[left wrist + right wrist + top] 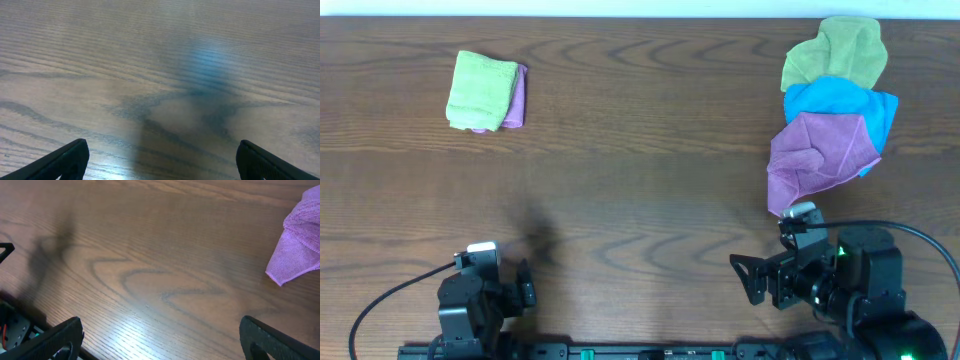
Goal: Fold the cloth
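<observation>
The cloth [480, 90] is a light lime-green piece lying folded at the table's far left, on top of a folded purple cloth [516, 98]. My left gripper [525, 285] rests at the near left edge, far from the cloth, and stands open over bare wood [161, 150]. At the near right, my right gripper [745, 278] is also open, with nothing between its fingers [161, 325]. Neither wrist view shows the lime-green cloth.
A pile sits at the far right: an olive-green cloth [835, 52], a blue cloth [845, 105] and a crumpled purple cloth [815, 155]. That purple cloth's corner [300, 250] shows at the right of the right wrist view, just beyond my right arm.
</observation>
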